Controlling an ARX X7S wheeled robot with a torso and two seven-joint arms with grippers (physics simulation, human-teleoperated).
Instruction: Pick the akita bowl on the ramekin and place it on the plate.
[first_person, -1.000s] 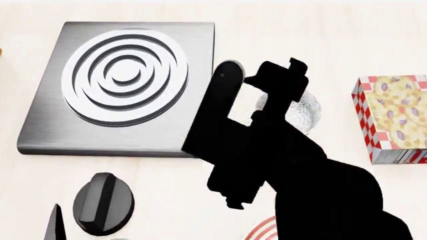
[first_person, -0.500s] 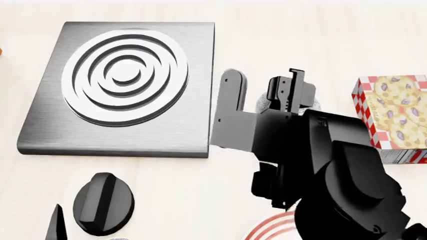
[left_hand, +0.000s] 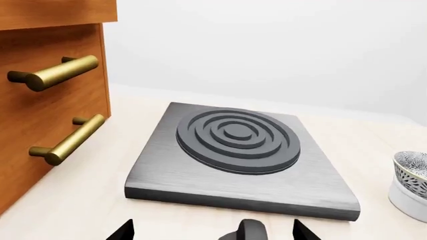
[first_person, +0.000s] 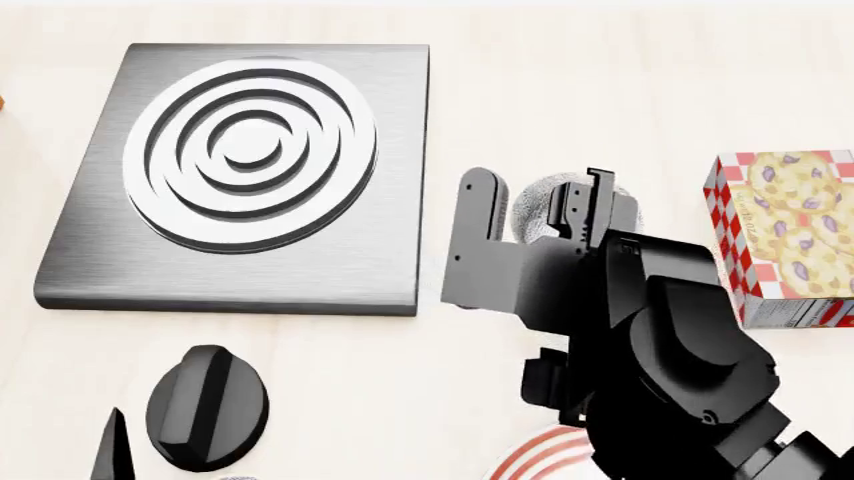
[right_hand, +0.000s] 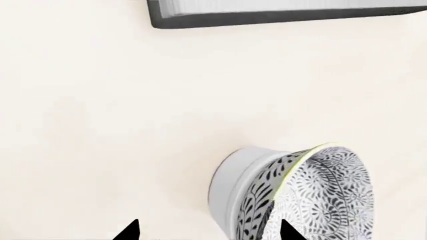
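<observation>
Akita bowl (right_hand: 320, 195) sits on the ramekin (right_hand: 237, 187), right of the burner plate (first_person: 240, 170). Right gripper (first_person: 534, 215) spread, fingers straddling the bowl, no grip yet. Lift and transfer to near plate (first_person: 534, 458) remain

No readable text from where I sit. The one candidate is the printed box (first_person: 787, 235) at the right edge of the head view: red-and-white check border, a yellow picture with purple pieces, and small dark marks along its lower side face that look like fine print or a barcode, too small to make out. I find no brand, number or sign on anything else in the head view or either wrist view.
</observation>
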